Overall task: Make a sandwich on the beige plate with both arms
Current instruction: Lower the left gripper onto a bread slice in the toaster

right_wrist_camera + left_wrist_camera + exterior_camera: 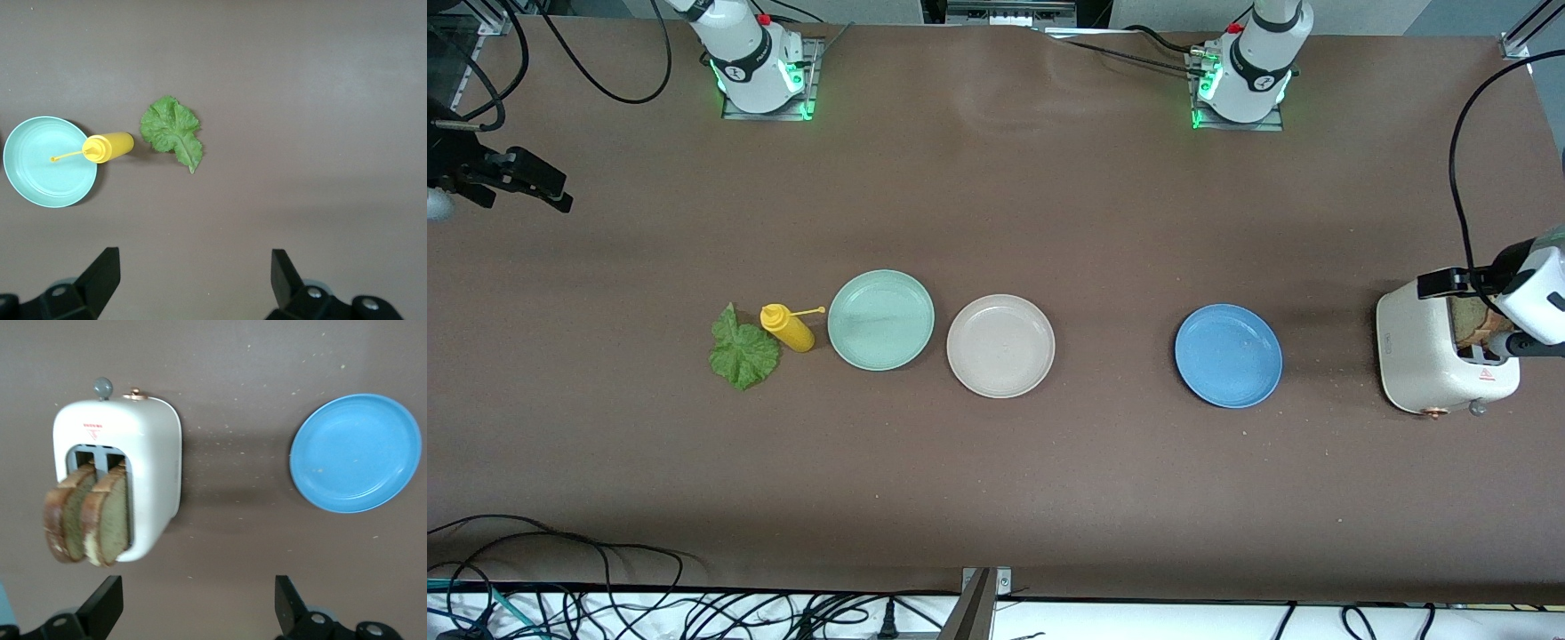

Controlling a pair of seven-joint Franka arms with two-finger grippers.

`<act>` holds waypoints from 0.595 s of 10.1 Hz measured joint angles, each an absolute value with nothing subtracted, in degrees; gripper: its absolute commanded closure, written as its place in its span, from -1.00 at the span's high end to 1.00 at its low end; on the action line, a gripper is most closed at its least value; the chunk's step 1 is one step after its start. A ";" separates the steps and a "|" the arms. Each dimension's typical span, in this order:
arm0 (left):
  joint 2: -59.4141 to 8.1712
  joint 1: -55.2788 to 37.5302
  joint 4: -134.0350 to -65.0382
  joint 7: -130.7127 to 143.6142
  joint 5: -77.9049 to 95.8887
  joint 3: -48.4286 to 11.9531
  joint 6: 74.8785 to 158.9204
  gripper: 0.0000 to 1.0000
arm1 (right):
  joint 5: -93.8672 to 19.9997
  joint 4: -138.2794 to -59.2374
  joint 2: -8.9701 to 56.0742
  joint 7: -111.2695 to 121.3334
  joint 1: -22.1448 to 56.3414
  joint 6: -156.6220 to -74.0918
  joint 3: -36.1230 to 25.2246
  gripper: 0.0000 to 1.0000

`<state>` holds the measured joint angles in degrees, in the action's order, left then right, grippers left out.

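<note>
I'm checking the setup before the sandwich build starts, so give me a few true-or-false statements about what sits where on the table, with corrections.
1. Two bread slices stand in the toaster. True.
2. The beige plate already holds a lettuce leaf. False: the plate is bare; the lettuce leaf lies on the table beside the yellow squeeze bottle.
3. The beige plate sits between the mint-green plate and the blue plate. True.
4. The left hand grips a bread slice. False: it is open over the table by the toaster, holding nothing.
5. The right hand is shut on the squeeze bottle. False: it is open, up above the table, and the bottle lies untouched.
</note>
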<state>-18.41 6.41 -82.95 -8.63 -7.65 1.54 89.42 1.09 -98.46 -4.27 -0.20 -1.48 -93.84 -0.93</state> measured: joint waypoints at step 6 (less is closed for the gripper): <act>-20.90 12.48 -88.40 -18.40 -7.67 1.57 99.79 1.00 | 1.08 -98.39 -4.27 -0.20 -1.47 -93.84 -0.79 1.00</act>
<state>-20.90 12.48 -88.40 -18.40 -7.67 1.57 99.79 1.08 -98.39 -4.27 -0.20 -1.47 -93.84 -0.79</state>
